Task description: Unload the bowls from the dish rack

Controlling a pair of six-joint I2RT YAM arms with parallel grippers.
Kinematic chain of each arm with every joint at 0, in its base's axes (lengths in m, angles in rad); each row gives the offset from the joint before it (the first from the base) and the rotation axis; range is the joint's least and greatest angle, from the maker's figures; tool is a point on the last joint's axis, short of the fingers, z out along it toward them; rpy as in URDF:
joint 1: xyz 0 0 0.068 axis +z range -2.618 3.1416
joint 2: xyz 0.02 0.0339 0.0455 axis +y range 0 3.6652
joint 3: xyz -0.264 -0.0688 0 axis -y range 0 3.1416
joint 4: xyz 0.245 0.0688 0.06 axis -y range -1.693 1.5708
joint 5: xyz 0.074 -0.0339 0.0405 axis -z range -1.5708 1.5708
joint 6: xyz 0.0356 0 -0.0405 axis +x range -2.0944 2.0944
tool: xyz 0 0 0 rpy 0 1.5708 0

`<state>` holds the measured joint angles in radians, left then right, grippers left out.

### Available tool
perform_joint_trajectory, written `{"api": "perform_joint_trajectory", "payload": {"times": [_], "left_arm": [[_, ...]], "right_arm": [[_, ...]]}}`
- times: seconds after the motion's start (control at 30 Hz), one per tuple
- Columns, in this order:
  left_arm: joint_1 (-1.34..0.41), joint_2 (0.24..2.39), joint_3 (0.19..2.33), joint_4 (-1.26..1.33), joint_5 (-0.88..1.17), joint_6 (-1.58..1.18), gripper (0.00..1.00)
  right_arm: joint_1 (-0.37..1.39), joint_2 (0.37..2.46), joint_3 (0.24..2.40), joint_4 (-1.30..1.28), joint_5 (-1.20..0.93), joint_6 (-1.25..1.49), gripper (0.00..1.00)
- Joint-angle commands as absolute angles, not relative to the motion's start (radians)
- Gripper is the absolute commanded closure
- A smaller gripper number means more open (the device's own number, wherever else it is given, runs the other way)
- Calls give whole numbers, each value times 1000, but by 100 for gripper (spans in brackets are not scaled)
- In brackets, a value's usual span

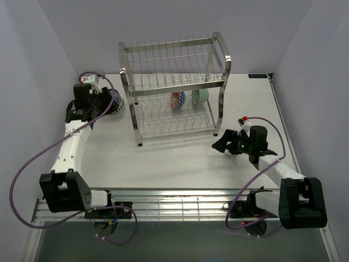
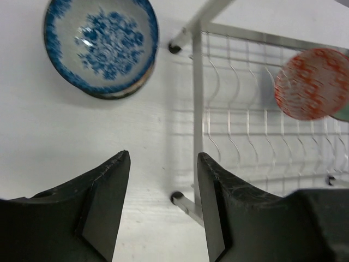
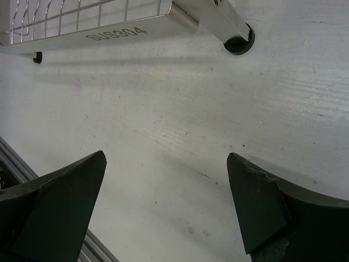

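White table [image 1: 180, 164], widest thing in view. Toward the middle of its far edge, the dish rack [image 1: 174, 87]: tall, two-tier, shiny steel wire on four chrome posts.

Left arm [image 1: 71, 147] stretched up along the table's left edge, ending at the left gripper [image 2: 163, 157] beside the rack's left end. Released: jaws apart, only table surface between them.

Right arm [image 1: 272, 169] folded near the right edge, right gripper [image 3: 166, 158] low over the table just in front of the rack's front-right foot [image 3: 239, 41]. Spread wide, grasping nothing.

In the rack's lower tier, right of its middle: red-patterned bowl [image 1: 178, 100] standing on edge, mint green bowl [image 1: 199, 96] just beside it on the right, also on edge.

Out of the rack, on the table near the left edge, close by the rack's left end: blue-and-white bowl [image 2: 101, 43], upright, mouth up, stacked on another bowl with only a dark rim showing from the left wrist view.
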<state>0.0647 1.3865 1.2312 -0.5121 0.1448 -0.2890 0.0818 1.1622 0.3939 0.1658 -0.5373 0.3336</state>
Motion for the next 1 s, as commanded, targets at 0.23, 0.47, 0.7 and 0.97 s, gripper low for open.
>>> {"api": "perform_joint_trajectory", "payload": {"times": [0.23, 0.47, 0.7, 0.97], "left_arm": [[57, 947, 884, -322, 400, -373, 38], [46, 703, 727, -264, 508, -368, 40], [18, 607, 600, -195, 666, -390, 46], [-226, 632, 575, -184, 477, -394, 47]], "right_arm": [[94, 1036, 442, 114, -462, 337, 10], [97, 1002, 459, 89, -425, 344, 20], [97, 1005, 453, 63, -422, 322, 27], [97, 1035, 445, 86, -414, 333, 26]]}}
